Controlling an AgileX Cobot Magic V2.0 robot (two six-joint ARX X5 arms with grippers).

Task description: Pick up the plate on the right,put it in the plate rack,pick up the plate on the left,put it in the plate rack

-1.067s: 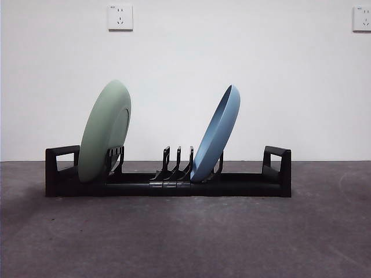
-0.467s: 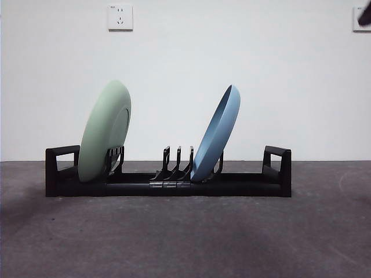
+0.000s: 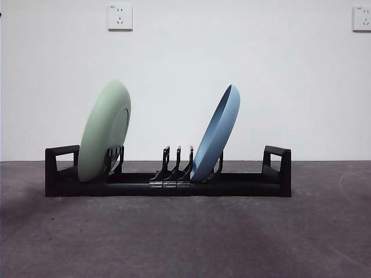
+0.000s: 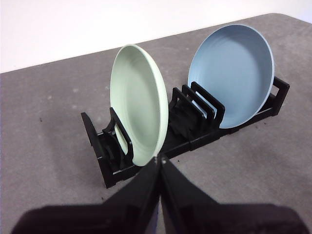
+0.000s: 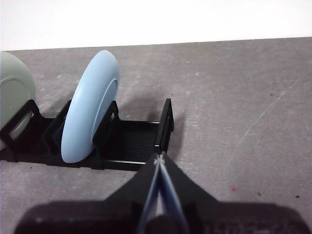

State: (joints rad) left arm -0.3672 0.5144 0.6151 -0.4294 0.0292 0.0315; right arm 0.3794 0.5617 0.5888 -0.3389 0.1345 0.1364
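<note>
A dark grey table (image 3: 185,237) is seen; the black plate rack (image 3: 168,184) is set on it, beyond both closed jaws.

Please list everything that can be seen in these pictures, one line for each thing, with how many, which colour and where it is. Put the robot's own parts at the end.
plate rack: one, black, lying long across the grey table, blocky looped ends at both sides.
green plate: one, pale green, standing tilted in the rack near its left end in the front view.
blue plate: one, light blue, standing tilted in the rack, right of the middle in the front view.
table: one, dark grey, speckled surface under the rack.
wall sockets: two, white, high on the white wall.
left gripper: one, black, fingers shut, held back from the rack on the green plate's side.
right gripper: one, black, fingers shut, held back near the rack's end beside the blue plate.
</note>
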